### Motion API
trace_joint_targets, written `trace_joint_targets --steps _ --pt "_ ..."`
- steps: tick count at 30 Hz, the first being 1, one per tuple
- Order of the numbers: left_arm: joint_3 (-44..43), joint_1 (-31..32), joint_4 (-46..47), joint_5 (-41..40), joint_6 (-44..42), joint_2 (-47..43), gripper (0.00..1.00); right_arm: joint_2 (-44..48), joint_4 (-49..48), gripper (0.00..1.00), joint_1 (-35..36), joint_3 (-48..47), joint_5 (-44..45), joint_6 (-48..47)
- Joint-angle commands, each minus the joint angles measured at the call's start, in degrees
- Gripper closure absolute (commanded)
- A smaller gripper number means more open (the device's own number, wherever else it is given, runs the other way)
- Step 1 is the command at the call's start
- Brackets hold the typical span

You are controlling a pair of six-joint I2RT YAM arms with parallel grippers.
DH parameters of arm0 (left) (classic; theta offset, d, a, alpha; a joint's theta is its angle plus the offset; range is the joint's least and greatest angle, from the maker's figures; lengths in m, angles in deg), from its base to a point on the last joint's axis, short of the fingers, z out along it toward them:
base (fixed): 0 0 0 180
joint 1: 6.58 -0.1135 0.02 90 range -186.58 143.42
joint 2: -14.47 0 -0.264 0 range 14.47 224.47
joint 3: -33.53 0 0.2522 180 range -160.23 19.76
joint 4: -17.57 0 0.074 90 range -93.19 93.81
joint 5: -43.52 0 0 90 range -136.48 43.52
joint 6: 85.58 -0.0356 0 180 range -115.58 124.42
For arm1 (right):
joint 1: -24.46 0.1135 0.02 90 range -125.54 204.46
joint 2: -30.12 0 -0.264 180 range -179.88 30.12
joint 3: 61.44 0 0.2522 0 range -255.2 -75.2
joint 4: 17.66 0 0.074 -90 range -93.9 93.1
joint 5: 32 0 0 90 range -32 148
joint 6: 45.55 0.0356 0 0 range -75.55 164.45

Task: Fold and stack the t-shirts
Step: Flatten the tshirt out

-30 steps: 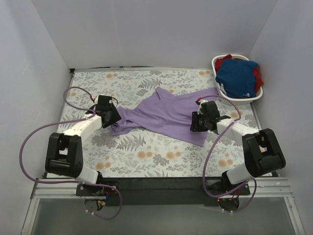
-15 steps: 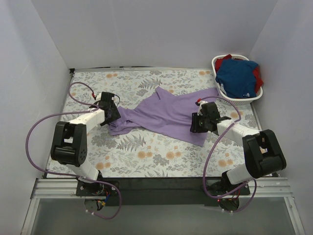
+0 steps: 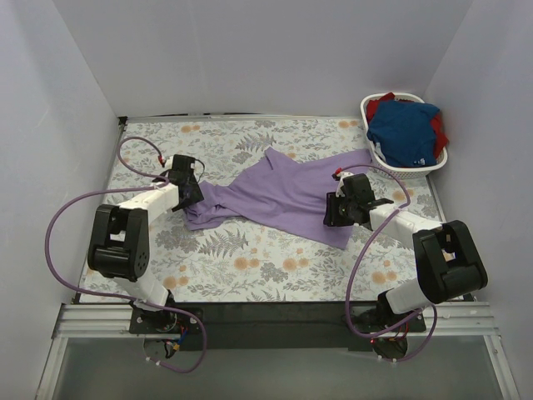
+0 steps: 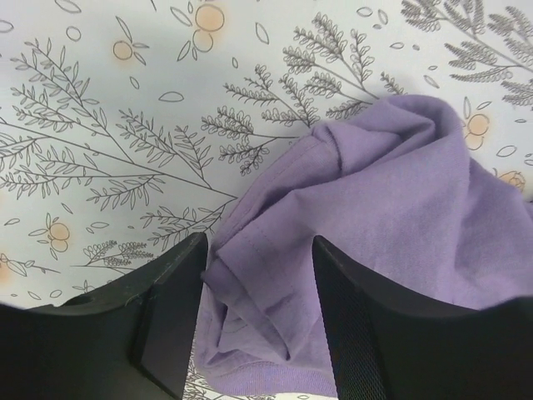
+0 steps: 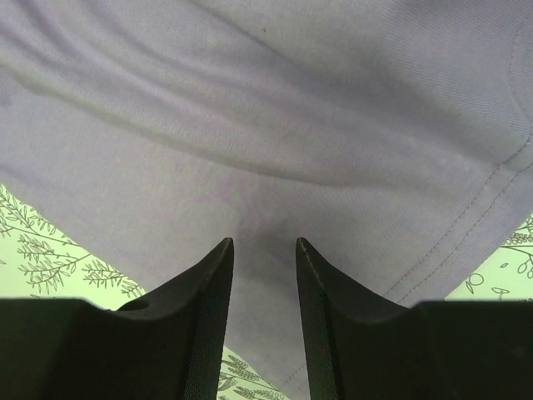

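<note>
The lavender t-shirt (image 3: 275,196) lies crumpled and slanted across the middle of the floral table. My left gripper (image 3: 191,193) is at its left end; in the left wrist view the gripper (image 4: 258,250) is open, with a bunched fold of the shirt (image 4: 400,192) lying loose between the jaws. My right gripper (image 3: 331,208) is low over the shirt's right part; in the right wrist view it (image 5: 265,243) is narrowly open, tips down on the cloth (image 5: 250,100), creases running toward them. The royal-blue t-shirt (image 3: 404,133) lies on the red one (image 3: 439,127) in the basket.
The white laundry basket (image 3: 372,152) stands at the table's far right corner. White walls close in the table at the back and both sides. Purple cables loop beside each arm.
My left arm has swung so its gripper sits a little farther left at the shirt's left end. The shirt and the right arm have hardly moved.
</note>
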Motion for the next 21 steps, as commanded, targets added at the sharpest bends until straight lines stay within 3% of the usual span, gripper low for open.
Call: trace_joint_targets --steps 1,6,8,13,14,18,21 --pt "-2.46 0.37 0.73 -1.32 -1.2 -3.64 0.48 0.89 -1.12 0.57 -0.04 0.72 -1.09 -0.23" --pt "-2.98 1.16 0.64 -0.79 -1.46 -3.99 0.5 0.71 -1.12 0.57 -0.04 0.81 -1.18 -0.23" --pt "-2.99 1.69 0.64 -0.35 -1.38 -3.82 0.58 0.54 -1.21 0.57 0.05 0.81 -1.27 -0.05" --pt "-2.81 2.04 -0.05 0.18 -1.38 -3.02 0.88 0.18 -1.3 0.57 -0.04 0.81 -1.62 0.04" --pt "-3.16 2.56 -0.93 0.44 -0.77 -3.37 1.0 0.18 -1.3 0.57 -0.04 0.81 -1.62 -0.05" --pt "-3.16 5.46 -2.16 2.1 0.03 -7.05 1.0 0.44 -1.21 0.57 -0.04 1.07 -1.53 -0.22" --pt "-2.81 9.15 -3.57 4.47 1.0 -8.03 0.94 0.36 -1.3 0.57 -0.04 1.25 -1.27 -0.23"
